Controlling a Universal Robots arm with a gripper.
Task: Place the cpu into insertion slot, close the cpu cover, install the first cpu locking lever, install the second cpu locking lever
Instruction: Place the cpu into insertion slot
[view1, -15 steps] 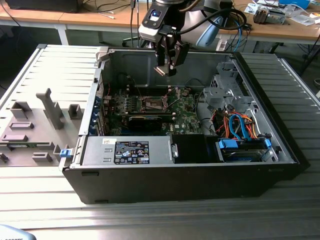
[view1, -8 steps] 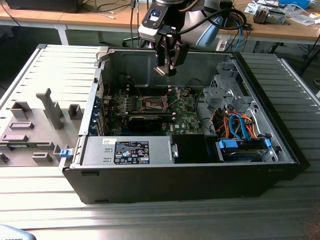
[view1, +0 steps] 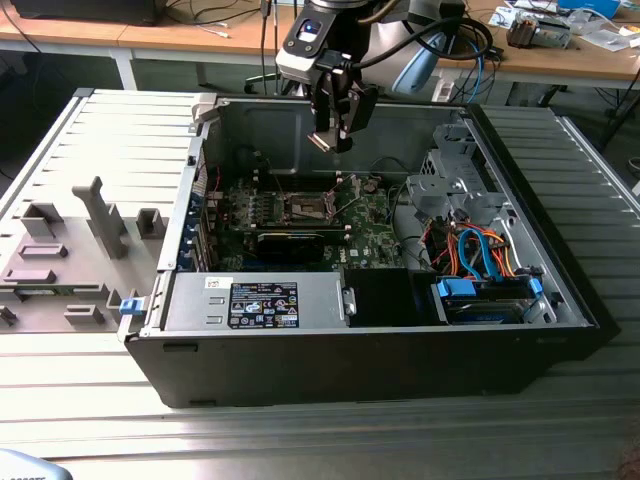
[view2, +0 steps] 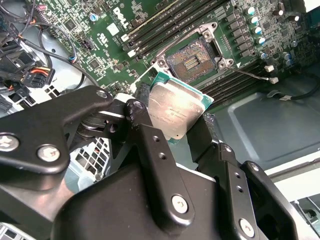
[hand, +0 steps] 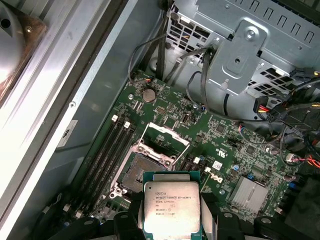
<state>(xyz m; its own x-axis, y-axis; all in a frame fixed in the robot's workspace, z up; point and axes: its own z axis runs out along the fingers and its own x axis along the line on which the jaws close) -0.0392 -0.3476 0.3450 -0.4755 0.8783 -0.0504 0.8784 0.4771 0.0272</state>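
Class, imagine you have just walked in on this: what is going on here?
A robot arm's black gripper holds the small flat square silvery-grey cpu above the open black computer case. On the green circuit board below, the square insertion slot with its brownish-gold contact field lies bare, and the thin silvery metal cpu cover stands swung up. The chip is not yet seated.

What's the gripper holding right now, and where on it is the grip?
The gripper holds the cpu by two opposite side edges, clamped between its fingers; the insertion slot is empty.
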